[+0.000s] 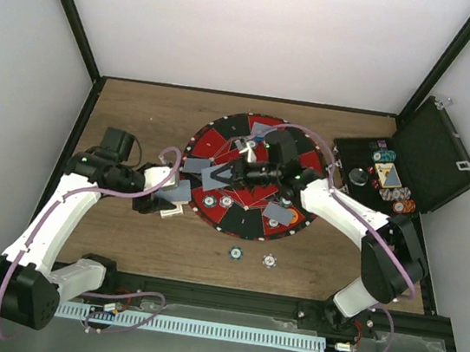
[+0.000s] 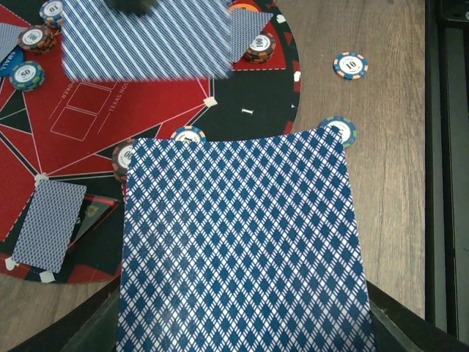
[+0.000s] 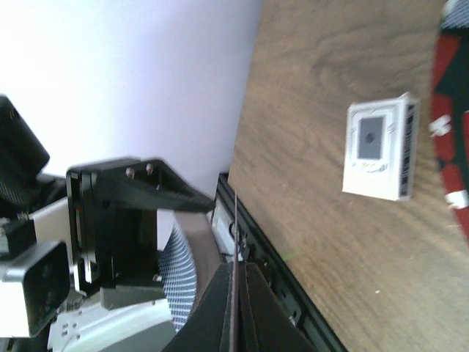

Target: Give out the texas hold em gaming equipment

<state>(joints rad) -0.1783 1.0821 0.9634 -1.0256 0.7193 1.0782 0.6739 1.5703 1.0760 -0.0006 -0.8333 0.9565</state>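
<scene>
Left claw (image 1: 170,202) hidden beneath cards (image 2: 242,242) it grips.

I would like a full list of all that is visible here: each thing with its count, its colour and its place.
mat: one, red and black, round, middle of table
cards on mat: several, blue-patterned backs, face down
chips on mat: several, brown, teal and white, near the rim
loose chips: two, teal and white, on wood in front of mat
case: one, black, open, far right, chips and cards inside
white box: one, on wood beside mat
table: one, brown wood
left pincer: partly open on left card, blue-patterned
right pincer: shut on right card, over mat
</scene>
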